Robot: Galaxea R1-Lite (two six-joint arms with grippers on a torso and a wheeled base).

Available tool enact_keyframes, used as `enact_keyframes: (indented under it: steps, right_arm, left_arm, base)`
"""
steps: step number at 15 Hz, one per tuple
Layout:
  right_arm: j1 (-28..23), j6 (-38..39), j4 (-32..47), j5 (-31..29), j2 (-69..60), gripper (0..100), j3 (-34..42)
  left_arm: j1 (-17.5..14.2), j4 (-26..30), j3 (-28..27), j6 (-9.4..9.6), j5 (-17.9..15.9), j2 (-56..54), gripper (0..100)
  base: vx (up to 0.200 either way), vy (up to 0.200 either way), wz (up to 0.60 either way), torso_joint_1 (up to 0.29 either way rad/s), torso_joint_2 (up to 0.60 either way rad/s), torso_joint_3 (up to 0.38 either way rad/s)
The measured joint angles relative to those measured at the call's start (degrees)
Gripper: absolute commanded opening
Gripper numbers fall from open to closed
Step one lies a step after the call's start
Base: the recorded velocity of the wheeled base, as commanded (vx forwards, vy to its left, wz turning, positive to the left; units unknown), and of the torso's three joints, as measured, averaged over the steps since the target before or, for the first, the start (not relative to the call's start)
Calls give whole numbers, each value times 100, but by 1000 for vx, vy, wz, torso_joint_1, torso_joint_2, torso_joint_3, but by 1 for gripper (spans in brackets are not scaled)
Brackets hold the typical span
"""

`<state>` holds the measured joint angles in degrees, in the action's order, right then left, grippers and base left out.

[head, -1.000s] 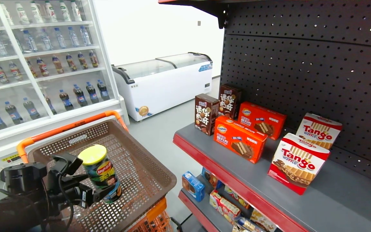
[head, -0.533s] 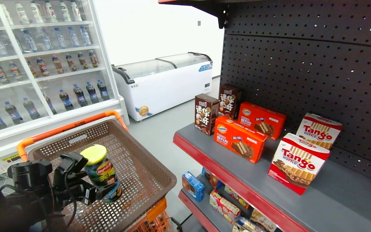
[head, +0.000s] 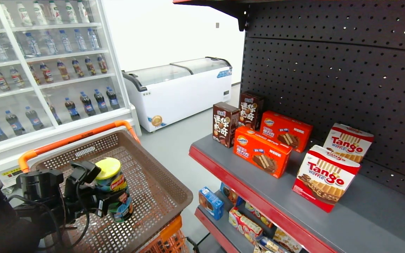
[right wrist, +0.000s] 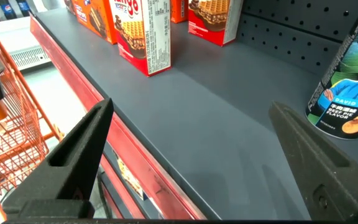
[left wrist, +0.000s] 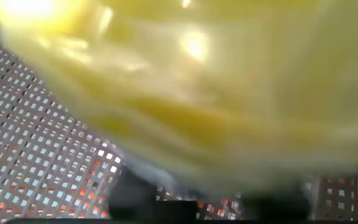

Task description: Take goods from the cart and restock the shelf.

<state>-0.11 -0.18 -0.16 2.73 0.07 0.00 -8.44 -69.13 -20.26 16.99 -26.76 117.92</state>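
A: State of the left end effector [head: 108, 207]?
B: Closed on a chip can [head: 115, 182], fingers clamped across the lower body. Lid up, long axis near vertical with a slight tilt.
A: Position of the can?
B: Within the outline of the cart basket [head: 174, 188], standing on its floor.
A: Direction to target?
B: The shelf [head: 364, 218] lies to the robot's right of the can, across the aisle gap. The transfer should run rightward with the axis upright.
A: State of the right end effector [right wrist: 191, 109]?
B: Wide open and empty, over the shelf deck near a second can [right wrist: 347, 87]. It is nearer the shelf, but the left arm holds the load.
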Motion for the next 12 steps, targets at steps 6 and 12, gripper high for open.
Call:
enact_keyframes:
  steps: [6,12]
  right_arm:
    - [0,-4,0,0,0,100,0]
    - [0,-4,0,0,0,100,0]
  left_arm:
    - [10,-90,56,73,178,-61,0]
    - [-5,88,76,-216,421,-880,0]
  base:
    - [0,0,0,0,0,0]
    - [0,0,0,0,0,0]
